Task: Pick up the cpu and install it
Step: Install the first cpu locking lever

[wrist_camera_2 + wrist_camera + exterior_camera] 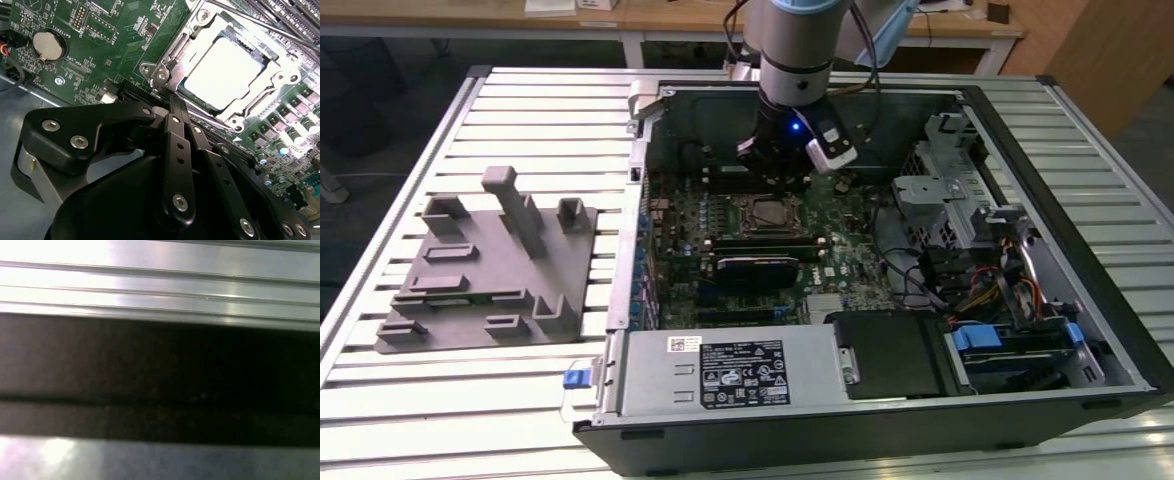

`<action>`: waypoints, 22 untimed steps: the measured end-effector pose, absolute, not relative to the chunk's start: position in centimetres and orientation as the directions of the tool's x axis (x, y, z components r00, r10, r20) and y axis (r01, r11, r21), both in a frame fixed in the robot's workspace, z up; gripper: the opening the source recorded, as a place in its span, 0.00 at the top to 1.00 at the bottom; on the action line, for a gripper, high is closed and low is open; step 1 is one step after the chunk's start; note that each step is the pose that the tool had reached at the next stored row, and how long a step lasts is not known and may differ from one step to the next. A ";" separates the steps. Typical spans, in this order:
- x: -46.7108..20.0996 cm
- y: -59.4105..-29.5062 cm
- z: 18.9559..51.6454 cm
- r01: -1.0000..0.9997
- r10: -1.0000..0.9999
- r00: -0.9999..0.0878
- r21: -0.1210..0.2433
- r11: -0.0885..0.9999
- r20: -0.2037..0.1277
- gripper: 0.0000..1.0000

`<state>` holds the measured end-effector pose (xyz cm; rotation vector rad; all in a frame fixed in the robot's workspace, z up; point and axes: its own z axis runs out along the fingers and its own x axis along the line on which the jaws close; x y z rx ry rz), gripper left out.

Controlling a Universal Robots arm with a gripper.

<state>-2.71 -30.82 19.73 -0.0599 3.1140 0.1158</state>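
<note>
Black linkage of the gripper (172,107) lies closest in the second wrist view, its fingers pressed together with nothing between them, just beside the socket where the cpu (224,75) sits, silver top up under its metal frame (200,37). A round coin battery (49,45) sits on the green motherboard (100,30) nearby.

In the exterior view, from its left: a grey tray (487,275) with upright posts rests on the ribbed metal worktop (400,410); beside it stands the open computer case (1067,140), a white-and-black label on its power supply (727,372), print too small to read. Cables and drive bays crowd the exterior view's right. Wooden desks (587,18) stand behind.
</note>
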 end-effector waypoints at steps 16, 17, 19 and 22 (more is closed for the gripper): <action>-2.7 -30.9 20.2 -0.039 -0.038 -0.999 0.071 0.997 -0.026 0.89; -2.7 -30.9 20.2 -0.039 -0.038 -0.999 0.070 0.997 -0.026 0.89; -2.7 -30.9 20.1 -0.039 -0.038 -0.999 0.068 0.997 -0.026 0.89; -2.7 -31.0 20.1 -0.040 -0.038 -0.999 0.063 0.997 -0.026 0.89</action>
